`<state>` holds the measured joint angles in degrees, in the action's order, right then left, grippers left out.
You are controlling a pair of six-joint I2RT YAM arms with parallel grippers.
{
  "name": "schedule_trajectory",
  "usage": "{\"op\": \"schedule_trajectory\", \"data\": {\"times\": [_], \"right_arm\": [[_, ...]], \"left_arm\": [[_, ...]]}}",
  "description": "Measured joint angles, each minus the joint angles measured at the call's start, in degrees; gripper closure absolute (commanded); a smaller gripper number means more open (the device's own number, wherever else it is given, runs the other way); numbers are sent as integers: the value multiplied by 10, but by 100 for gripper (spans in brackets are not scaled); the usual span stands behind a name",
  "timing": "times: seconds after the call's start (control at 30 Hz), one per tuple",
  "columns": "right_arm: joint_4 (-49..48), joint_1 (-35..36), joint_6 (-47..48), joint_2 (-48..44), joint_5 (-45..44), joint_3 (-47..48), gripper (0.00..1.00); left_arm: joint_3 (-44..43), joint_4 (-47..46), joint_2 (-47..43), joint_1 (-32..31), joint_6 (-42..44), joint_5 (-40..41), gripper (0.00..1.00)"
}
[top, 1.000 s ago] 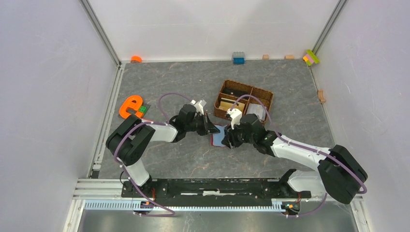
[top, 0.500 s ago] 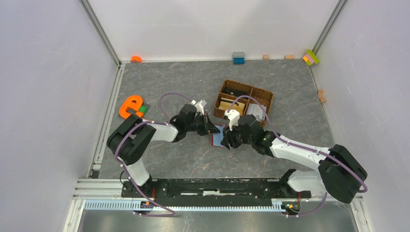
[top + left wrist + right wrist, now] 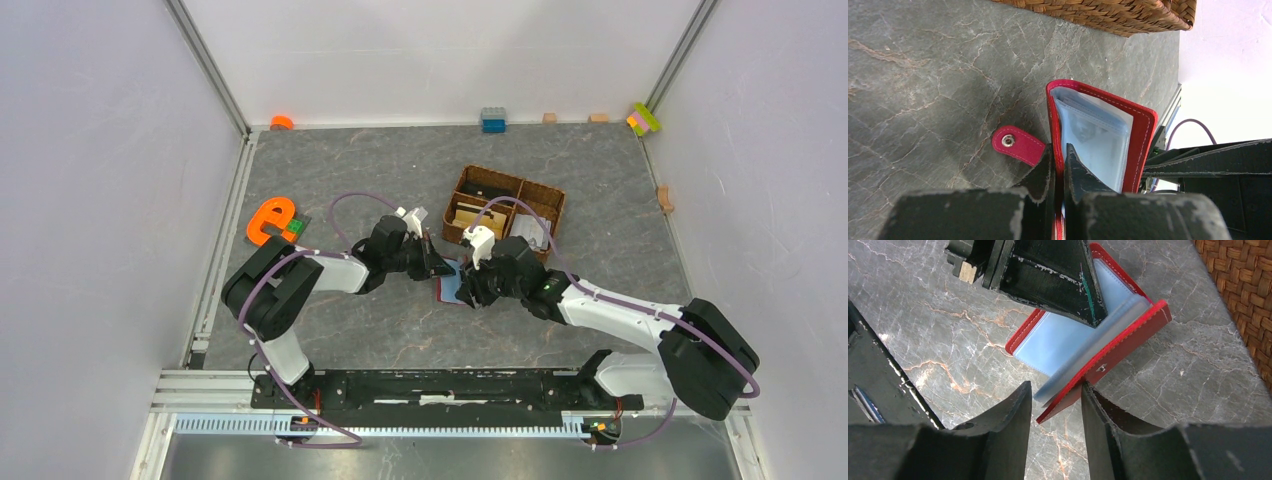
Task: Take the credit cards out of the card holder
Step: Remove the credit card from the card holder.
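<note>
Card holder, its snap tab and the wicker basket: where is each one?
card holder [image 3: 1135,335], right wrist view, on the red outer cover.
snap tab [image 3: 1018,145], left wrist view, on the red strap beside the stud.
wicker basket [image 3: 1108,15], left wrist view, on its woven wall.

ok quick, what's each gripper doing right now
left gripper: shut on the card holder's flap
right gripper: jaws astride its other flap, grip cannot be told

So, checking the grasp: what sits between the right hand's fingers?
In the right wrist view, a corner of the open card holder sits there: its red cover edge and clear sleeves.
</note>
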<state>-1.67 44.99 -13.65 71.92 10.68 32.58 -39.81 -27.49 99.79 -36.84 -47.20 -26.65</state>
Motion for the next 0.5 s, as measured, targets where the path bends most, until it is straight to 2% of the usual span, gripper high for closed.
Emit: {"op": "schedule_trajectory", "data": {"times": [0.17,0.23,0.4,0.5], "right_arm": [[0,0,1,0,-2,0,51],[0,0,1,0,-3,0,54],[0,0,0,1,-4,0,55],[1,0,0,1,-13,0,50]], "left_arm": [[0,0,0,0,0,0,98],[0,0,0,0,0,0,98],[0,0,0,0,0,0,98],[0,0,0,0,0,0,98]]}}
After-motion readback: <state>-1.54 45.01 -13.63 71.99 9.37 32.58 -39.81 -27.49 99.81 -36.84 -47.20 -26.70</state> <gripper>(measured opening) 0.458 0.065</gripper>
